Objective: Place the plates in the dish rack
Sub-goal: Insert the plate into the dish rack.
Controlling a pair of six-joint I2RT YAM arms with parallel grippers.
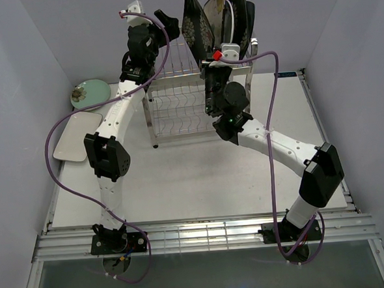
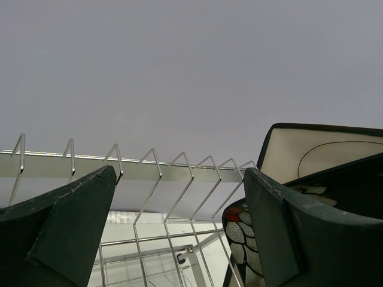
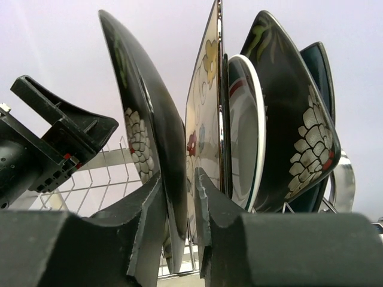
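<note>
Approx 5 of 7 in. The right end effector [image 3: 178, 185] is loosening its hold on the lower edge of a dark floral square plate [image 3: 143, 119], which stands on edge in the top tier of the dish rack [image 1: 177, 112], directly above the fingers. Can't tell if it's fully seated in a slot, so I'd judge this one as mid-placement, not yet let go. Just past it, on that end effector's far side, 4 more stand upright in a row: cream flowered square plate [image 3: 203, 101], round white teal-rimmed plate [image 3: 245, 131], second dark floral square plate [image 3: 293, 119], then teal plate [image 3: 323, 72] at the back. The left end effector [image 2: 179, 176] is released, fingers wide apart w/ nothing between, hovering at the rack's top wires. Empty slots lie straight ahead of it and the loaded plates are off to its right. Left to do: pale green round plate [image 1: 94, 91] and white rectangular plate [image 1: 74, 139], both flat on the tabletop [image 1: 200, 176], well apart from either end effector, below and outboard of the left one. So approx 2 pick-ups + placements remain, plus freeing the current plate.
</note>
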